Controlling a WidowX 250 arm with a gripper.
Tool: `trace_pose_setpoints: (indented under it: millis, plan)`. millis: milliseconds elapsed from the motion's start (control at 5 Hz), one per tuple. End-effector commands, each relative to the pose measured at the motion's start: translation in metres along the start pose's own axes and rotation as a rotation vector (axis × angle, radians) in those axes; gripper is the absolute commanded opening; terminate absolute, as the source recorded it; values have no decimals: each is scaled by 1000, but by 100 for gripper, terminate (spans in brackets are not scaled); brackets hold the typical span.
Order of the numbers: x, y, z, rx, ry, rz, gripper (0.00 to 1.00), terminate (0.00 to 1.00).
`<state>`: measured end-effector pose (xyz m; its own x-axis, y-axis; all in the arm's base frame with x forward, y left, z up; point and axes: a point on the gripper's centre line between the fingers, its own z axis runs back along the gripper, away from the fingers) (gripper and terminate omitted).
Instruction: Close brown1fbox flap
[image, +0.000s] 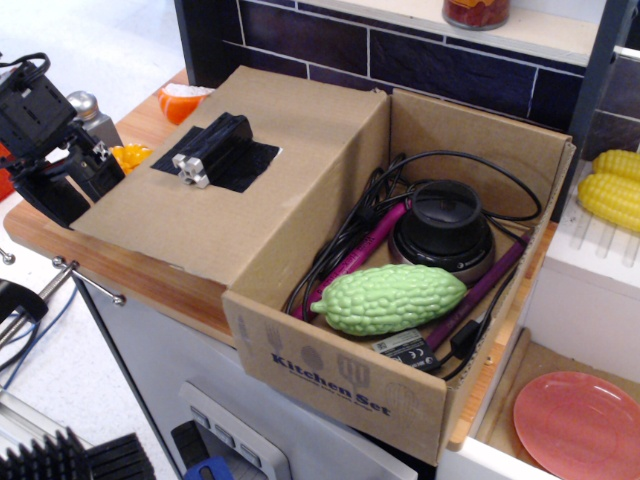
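**Box open, gripper at the flap's left edge**

The brown1fbox (340, 375) sits on the table (160, 285), holding a green bitter gourd (388, 298) and cables. Its flap (215, 190) lies folded out leftward, tape patch up. The gripper (75, 185), fingers spread, stands at the flap's left edge. An orange slice (180, 100) lies farther back.

You can read one line of print: "Kitchen Set" in dark blue letters on the front wall of the brown1fbox (340, 385), below a row of faint utensil icons. A small label inside the box is too blurred to read.
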<state>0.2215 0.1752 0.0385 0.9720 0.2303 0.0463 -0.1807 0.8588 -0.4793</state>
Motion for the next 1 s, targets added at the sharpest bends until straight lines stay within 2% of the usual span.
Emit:
trace_pose_setpoints:
  millis: [0,200,400,600,800]
  plan:
    - [7,-46,33,58,-41,-30,100,0]
    - [8,-64,46,172,-65,-90,100,0]
    - [6,-97,59,243,-51,-156,100,0]
    - [5,-132,64,339,-81,-220,100,0]
    - [0,-169,59,428,-116,-244,100,0]
